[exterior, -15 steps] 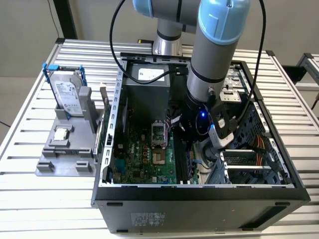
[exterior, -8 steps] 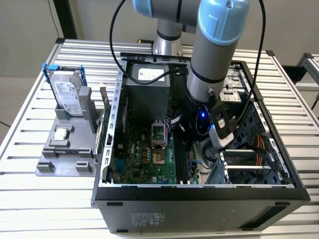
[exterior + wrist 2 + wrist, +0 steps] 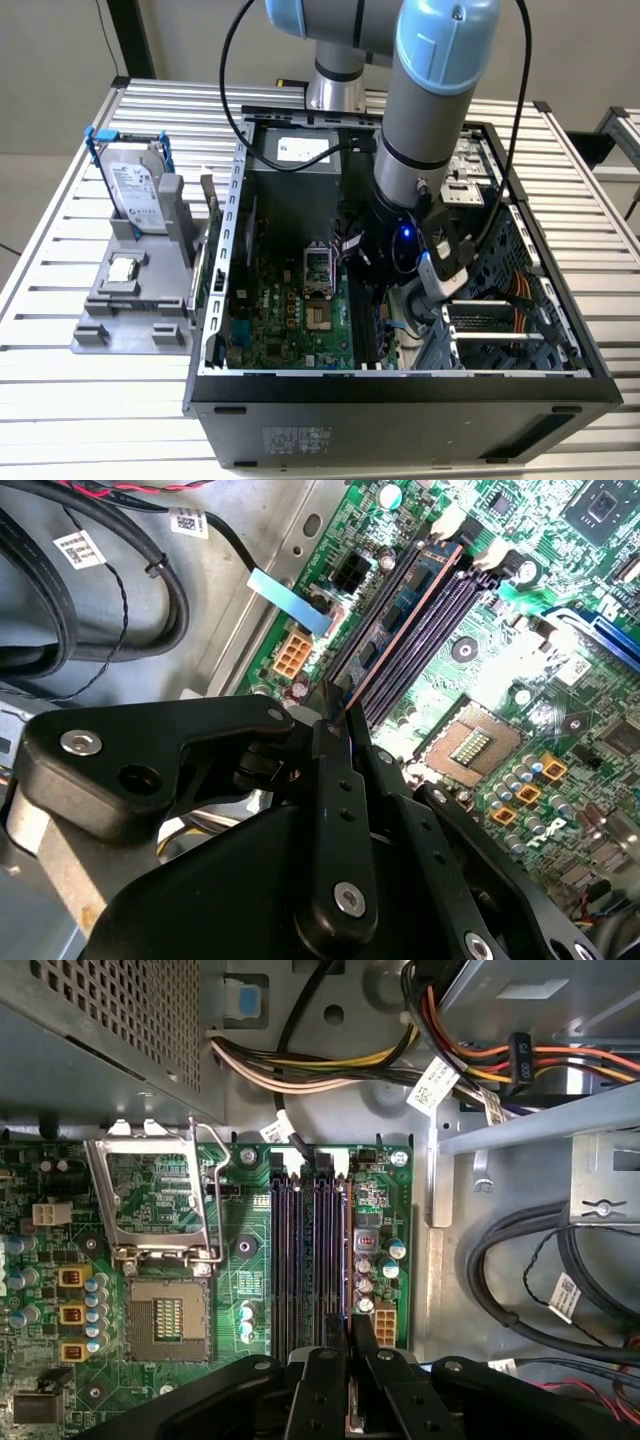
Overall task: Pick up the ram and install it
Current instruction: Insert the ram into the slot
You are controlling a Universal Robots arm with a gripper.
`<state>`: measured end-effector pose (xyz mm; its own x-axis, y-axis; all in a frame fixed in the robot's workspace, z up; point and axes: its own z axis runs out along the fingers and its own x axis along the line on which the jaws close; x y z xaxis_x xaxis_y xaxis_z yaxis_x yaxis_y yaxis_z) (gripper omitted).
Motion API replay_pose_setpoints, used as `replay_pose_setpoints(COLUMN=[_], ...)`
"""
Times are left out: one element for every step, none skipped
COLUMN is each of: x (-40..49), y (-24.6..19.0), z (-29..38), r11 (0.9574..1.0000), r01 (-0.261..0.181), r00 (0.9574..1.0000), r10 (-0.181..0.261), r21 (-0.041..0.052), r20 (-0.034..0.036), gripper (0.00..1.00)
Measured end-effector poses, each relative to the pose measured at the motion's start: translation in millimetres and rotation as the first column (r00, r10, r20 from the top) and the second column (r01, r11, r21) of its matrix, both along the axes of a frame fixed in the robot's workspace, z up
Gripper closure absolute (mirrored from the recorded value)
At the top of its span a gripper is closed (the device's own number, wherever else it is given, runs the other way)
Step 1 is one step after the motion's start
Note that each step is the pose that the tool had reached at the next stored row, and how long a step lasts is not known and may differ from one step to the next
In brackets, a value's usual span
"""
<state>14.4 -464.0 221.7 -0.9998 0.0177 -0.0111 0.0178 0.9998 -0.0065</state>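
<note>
The ram (image 3: 348,1260) is a thin dark stick with a copper-coloured edge. It stands on edge in the outermost of the motherboard's memory slots (image 3: 300,1250), next to a yellow-orange power connector. In the second wrist view the ram (image 3: 405,605) runs along the dark slots (image 3: 440,610) toward the white latches. My gripper (image 3: 352,1345) has its black fingers pinched on the near end of the stick, and the gripper (image 3: 335,705) looks the same from the other side. In the exterior view the gripper (image 3: 378,300) sits deep inside the open computer case.
An open processor socket (image 3: 168,1320) lies beside the slots. Black cables (image 3: 520,1260) and coloured wire bundles (image 3: 330,1065) crowd the case floor. Outside the case, a grey fixture (image 3: 130,320) holds a silver hard drive (image 3: 135,190) and a square processor chip (image 3: 122,268).
</note>
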Motion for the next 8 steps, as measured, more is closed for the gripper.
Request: replay_pose_setpoints(x=[-0.1,-0.1,0.0,-0.1,-0.1,-0.1,-0.1,-0.1], y=[0.0,0.0,0.0,0.0,0.0,0.1,0.2,0.2], z=[-0.3,-0.7,-1.1,-1.5,-1.8,-2.3,-2.9,-3.3], r11=[1.0,1.0,1.0,1.0,1.0,1.0,1.0,1.0], r01=[0.0,0.0,0.0,0.0,0.0,0.0,0.0,0.0], r00=[1.0,1.0,1.0,1.0,1.0,1.0,1.0,1.0], r10=[0.0,0.0,0.0,0.0,0.0,0.0,0.0,0.0], r21=[-0.0001,0.0,0.0,0.0,-0.0001,0.0001,0.0002,-0.0001], r20=[0.0,0.0,0.0,0.0,0.0,0.0,0.0001,0.0], gripper=[1.0,1.0,1.0,1.0,1.0,1.0,1.0,1.0])
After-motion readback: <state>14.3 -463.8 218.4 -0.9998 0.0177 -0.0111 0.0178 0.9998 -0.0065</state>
